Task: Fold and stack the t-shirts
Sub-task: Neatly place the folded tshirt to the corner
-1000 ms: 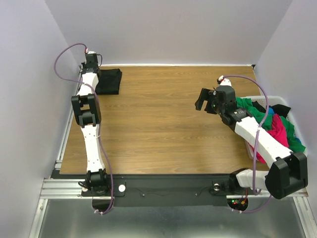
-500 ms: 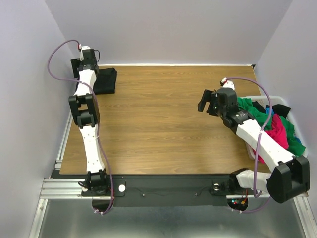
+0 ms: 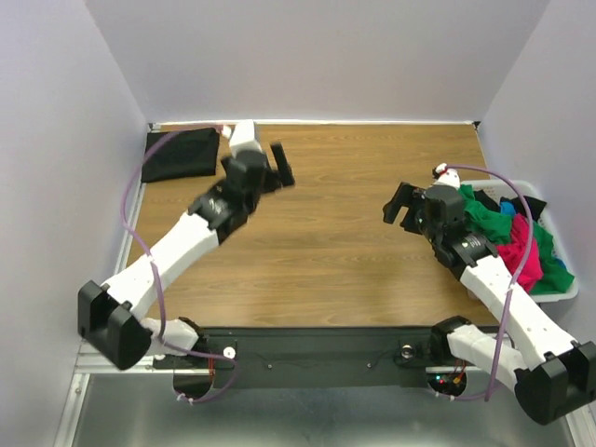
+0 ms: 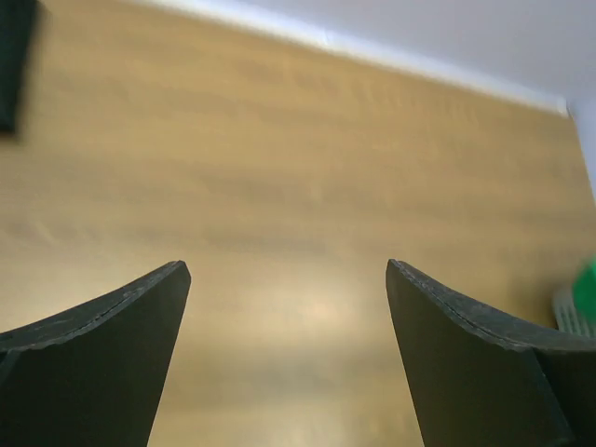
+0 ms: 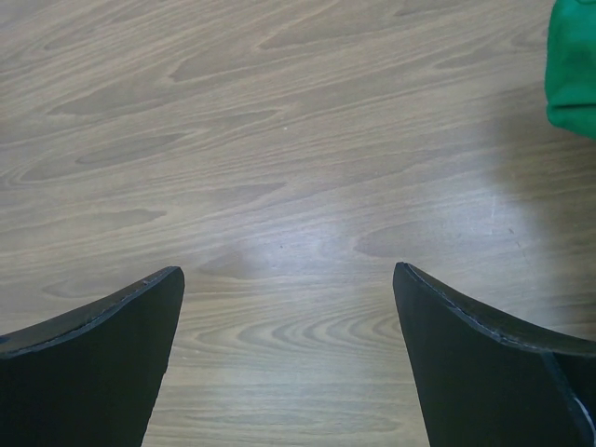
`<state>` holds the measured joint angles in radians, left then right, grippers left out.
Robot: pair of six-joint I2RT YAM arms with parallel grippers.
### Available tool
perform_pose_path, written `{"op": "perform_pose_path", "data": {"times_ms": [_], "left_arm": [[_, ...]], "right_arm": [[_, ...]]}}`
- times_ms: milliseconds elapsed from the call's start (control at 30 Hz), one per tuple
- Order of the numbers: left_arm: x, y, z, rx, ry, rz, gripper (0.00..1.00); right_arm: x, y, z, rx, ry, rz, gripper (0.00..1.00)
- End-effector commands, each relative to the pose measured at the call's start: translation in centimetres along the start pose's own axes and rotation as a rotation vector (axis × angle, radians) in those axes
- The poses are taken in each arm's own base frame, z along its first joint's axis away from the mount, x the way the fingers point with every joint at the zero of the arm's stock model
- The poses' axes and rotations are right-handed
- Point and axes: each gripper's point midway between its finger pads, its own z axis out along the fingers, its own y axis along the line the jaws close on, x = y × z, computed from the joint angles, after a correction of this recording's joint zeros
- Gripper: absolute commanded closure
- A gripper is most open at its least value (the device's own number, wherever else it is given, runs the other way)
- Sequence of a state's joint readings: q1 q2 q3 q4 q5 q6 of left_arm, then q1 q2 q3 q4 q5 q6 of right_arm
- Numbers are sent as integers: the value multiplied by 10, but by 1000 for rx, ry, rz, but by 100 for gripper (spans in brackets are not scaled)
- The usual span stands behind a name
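A folded black t-shirt [image 3: 182, 154] lies flat in the far left corner of the table. Green [image 3: 487, 220], magenta-pink [image 3: 523, 253] and other t-shirts are heaped in the white basket [image 3: 570, 294] at the right edge. My left gripper [image 3: 279, 168] hangs open over the far middle of the table, right of the folded shirt, nothing between its fingers [image 4: 112, 354]. My right gripper [image 3: 402, 207] stands open just left of the basket, over bare wood, fingers [image 5: 484, 363] empty. A corner of green cloth [image 5: 573, 65] shows in the right wrist view.
The wooden table [image 3: 326, 233] is walled by pale panels at the back and both sides. A black rail with the arm bases runs along the near edge [image 3: 307, 349]. Purple cables loop off both arms.
My left gripper has opened and let go of the black t-shirt, then swung right and away from the corner toward the table's middle. The right arm has shifted slightly right.
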<state>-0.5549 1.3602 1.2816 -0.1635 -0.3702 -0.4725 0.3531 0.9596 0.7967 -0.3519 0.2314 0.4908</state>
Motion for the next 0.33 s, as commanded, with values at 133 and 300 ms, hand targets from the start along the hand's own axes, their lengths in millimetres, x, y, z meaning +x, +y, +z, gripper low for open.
{"op": "perform_pose_path", "data": {"times_ms": [133,300], "left_arm": [[155,77,-49,-245,217,-113,1],[146,91,-65,-302,196,-103,1]], "right_arm": [[24,-13,-8,-14,12,-2,0],[24,-20,-12,1,-11,-25,0]]}}
